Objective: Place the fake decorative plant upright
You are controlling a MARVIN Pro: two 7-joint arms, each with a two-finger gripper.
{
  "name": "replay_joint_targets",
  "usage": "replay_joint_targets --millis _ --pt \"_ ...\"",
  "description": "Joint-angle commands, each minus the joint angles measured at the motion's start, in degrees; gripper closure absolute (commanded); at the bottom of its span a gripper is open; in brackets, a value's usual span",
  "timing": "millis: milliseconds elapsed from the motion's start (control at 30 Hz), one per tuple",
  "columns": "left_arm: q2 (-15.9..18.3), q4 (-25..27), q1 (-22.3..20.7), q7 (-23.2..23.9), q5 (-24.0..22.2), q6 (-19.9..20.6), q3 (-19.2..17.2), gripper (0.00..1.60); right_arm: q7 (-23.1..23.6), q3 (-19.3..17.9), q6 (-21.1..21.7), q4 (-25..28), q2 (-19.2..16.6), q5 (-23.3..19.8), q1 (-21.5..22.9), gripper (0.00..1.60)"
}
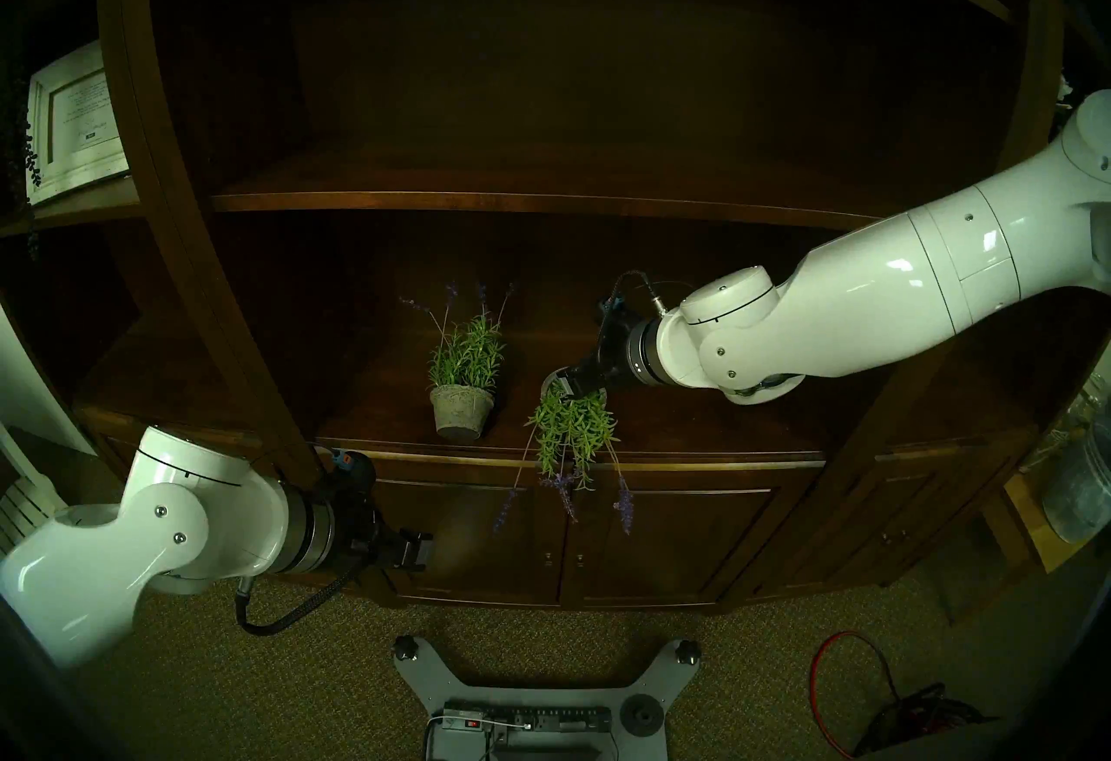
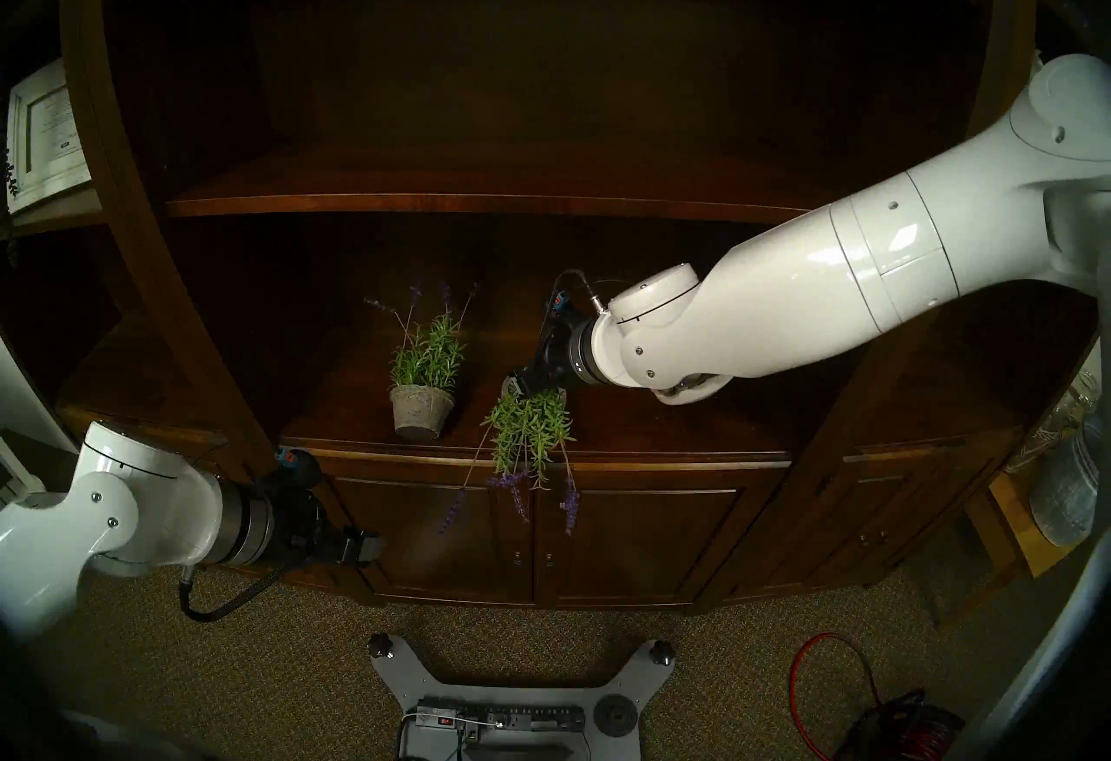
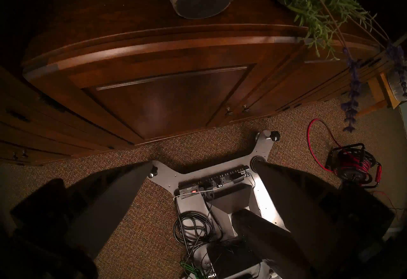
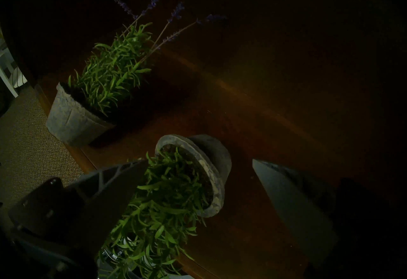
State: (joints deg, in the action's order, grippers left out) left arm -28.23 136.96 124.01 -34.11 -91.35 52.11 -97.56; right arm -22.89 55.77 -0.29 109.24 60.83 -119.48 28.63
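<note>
Right gripper point(image 4: 198, 186) (angled down) gapes, unclamped, around the tipped plant point(image 4: 167, 201).

The two head views are looking down from above and slightly forward at the dark wooden cabinet point(image 1: 541, 200), nearly the same picture twice, the second shifted a little sideways. Both are taking in the upright potted lavender point(image 1: 460, 375) and the tipped potted lavender point(image 1: 571, 435) on the countertop. The left wrist view is hanging in front of the cabinet, facing steeply down at the carpet point(image 3: 220, 139) and the robot's base plate point(image 3: 259, 186), catching both pots along its top edge. The right wrist view is sitting close over the tipped pot point(image 4: 211, 168), tilted, sharing the upright plant point(image 4: 105, 78) with the others.
</note>
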Motion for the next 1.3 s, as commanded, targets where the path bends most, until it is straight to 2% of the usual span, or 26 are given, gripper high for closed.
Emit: replay_joint_targets --millis 0,867,1267 --pt "0.1 0.7 -0.4 0.0 0.0 -0.1 -0.7 0.0 -0.3 -1.5 0.2 -1.6 1.1 -0.5 0.6 0.0" --pt "0.1 0.7 -0.4 0.0 0.0 -0.1 -0.7 0.0 0.2 -0.9 0.4 -6.7 6.1 -0.5 -3.3 0.0" --pt "0.1 0.7 -0.4 0.0 0.0 -0.1 -0.8 0.0 -0.3 -0.5 0.4 -8.0 7.3 -0.9 -4.5 0.0"
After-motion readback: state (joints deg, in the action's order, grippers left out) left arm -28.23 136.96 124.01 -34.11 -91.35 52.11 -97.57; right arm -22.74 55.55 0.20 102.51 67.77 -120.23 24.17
